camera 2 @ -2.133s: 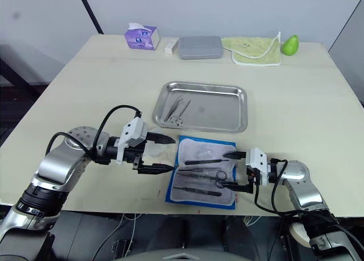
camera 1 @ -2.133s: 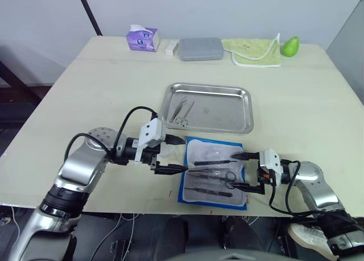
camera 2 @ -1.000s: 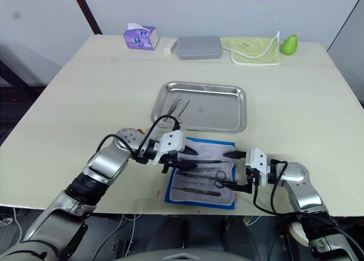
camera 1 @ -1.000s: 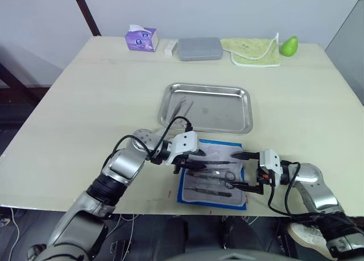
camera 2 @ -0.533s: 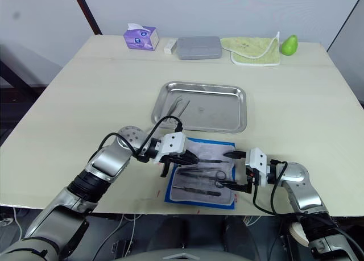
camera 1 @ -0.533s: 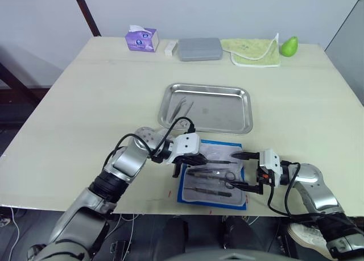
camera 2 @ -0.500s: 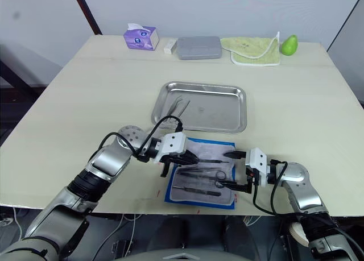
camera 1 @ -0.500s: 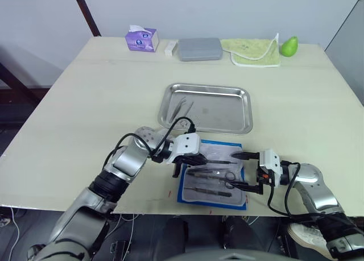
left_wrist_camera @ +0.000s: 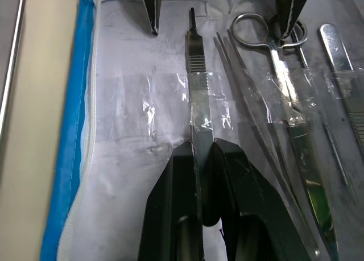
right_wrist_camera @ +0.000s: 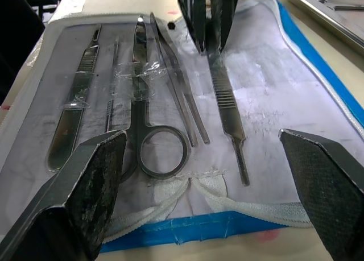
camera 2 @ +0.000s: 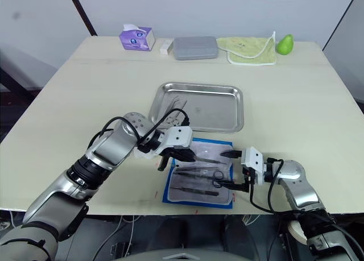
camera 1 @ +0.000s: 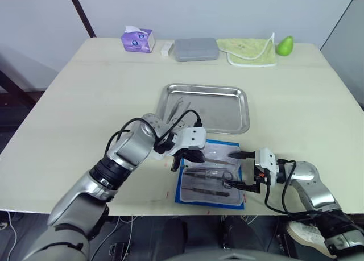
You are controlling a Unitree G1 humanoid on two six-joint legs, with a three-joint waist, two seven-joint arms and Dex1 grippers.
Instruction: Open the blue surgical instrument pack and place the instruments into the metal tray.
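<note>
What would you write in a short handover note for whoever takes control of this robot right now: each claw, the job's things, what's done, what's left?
Left claw: shut on a flat-handled tool lying in the open blue pack, not yet lifted.
Right claw: open, at the pack's right edge, holding nothing.
Pack: unzipped, lying flat just in front of the metal tray. Scissors, tweezers and other tools lie under clear tape.
Done: pack opened; tweezers in the tray.
Left: lift the gripped tool into the tray, then the rest.

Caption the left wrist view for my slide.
Left tool shut on a scalpel handle in the open pack.
</note>
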